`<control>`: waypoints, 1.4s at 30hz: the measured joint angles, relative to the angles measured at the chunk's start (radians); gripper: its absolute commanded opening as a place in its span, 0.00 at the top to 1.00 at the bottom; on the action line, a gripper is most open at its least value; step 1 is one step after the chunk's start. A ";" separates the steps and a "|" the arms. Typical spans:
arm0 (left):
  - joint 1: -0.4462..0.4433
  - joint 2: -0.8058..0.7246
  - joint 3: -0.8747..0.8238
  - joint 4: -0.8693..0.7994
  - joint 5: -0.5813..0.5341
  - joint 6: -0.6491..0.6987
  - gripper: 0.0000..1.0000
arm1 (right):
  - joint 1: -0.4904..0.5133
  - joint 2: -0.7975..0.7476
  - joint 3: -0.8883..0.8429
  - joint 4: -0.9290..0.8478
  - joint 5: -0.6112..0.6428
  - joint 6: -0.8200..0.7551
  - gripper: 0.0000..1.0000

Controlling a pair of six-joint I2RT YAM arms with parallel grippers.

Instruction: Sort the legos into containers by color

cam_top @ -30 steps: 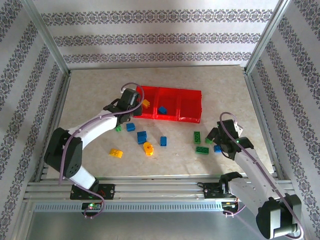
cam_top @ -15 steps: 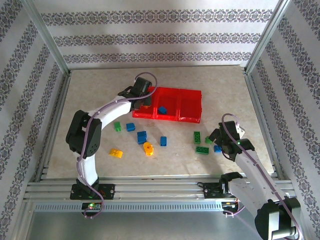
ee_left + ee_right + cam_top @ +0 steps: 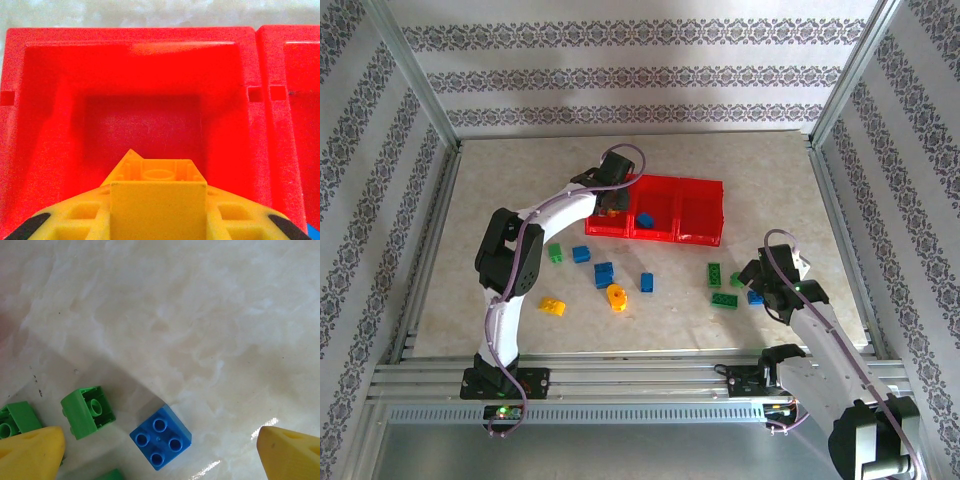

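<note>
Left gripper [image 3: 612, 207] – clenched on a yellow-orange brick [image 3: 158, 187]. The brick sits square between my fingers, hollow underside facing the wrist camera. I hang over the left compartment [image 3: 140, 120] of the red tray [image 3: 675, 181], which lies at the far middle of the table [image 3: 510, 190]. From the wrist view the brick lines up with the compartment floor, inside the walls, so a release here should land it in that bin. I judge this the drop step for this brick.

The middle compartment holds a blue brick [image 3: 645, 220] – hence yellow goes to the left bin, kept apart from blue.

Right gripper [image 3: 754, 284] – released, fingers spread wide, low over the table at the near right. Between the fingertips lies a blue brick [image 3: 160, 436], studs up; a green brick [image 3: 88, 411] lies just left of it on its side. The spread straddles the blue one, though the green sits close enough to be nudged on closing.

Loose on the table: yellow [image 3: 552, 306], blue [image 3: 604, 273], green [image 3: 714, 273] among others. Most of the sorting remains.
</note>
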 measured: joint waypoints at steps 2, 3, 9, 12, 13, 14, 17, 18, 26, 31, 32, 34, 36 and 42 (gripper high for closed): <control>0.000 0.000 0.002 0.000 -0.002 0.000 0.69 | 0.000 0.004 0.000 0.003 0.000 0.000 0.02; 0.000 0.000 0.002 -0.002 -0.003 0.000 0.68 | 0.000 0.005 -0.001 0.005 0.000 0.000 0.02; 0.000 0.000 0.001 -0.005 -0.012 -0.002 0.56 | 0.000 0.013 -0.013 0.006 -0.011 0.000 0.02; 0.000 0.000 0.000 -0.005 -0.022 -0.005 0.52 | 0.000 0.015 -0.016 0.006 -0.015 0.000 0.02; 0.000 0.000 -0.002 -0.005 -0.024 -0.008 0.51 | 0.000 0.015 -0.016 0.006 -0.014 0.000 0.02; 0.000 0.000 -0.004 -0.005 -0.027 -0.009 0.51 | 0.000 0.015 -0.016 0.006 -0.014 0.000 0.02; 0.000 0.000 -0.015 -0.005 -0.030 -0.017 0.51 | 0.000 0.015 -0.016 0.006 -0.015 0.000 0.02; 0.000 -0.002 -0.020 -0.005 -0.030 -0.019 0.51 | 0.000 0.015 -0.016 0.006 -0.016 0.000 0.02; 0.000 -0.070 -0.072 -0.010 -0.041 -0.029 0.59 | 0.000 0.026 -0.016 0.006 -0.037 0.000 0.03; -0.002 -0.090 -0.073 -0.031 -0.089 -0.034 0.63 | 0.000 0.032 -0.016 0.006 -0.045 0.001 0.03; -0.002 -0.090 -0.074 -0.034 -0.097 -0.034 0.63 | 0.000 0.032 -0.016 0.006 -0.045 0.001 0.02; -0.003 -0.090 -0.076 -0.040 -0.103 -0.034 0.63 | 0.000 0.032 -0.016 0.006 -0.045 0.001 0.02; -0.005 -0.092 -0.084 -0.040 -0.101 -0.034 0.67 | 0.000 0.032 -0.016 0.006 -0.046 0.001 0.02; -0.005 -0.096 -0.107 -0.052 -0.081 -0.047 0.78 | 0.000 0.032 -0.016 0.004 -0.063 0.004 0.03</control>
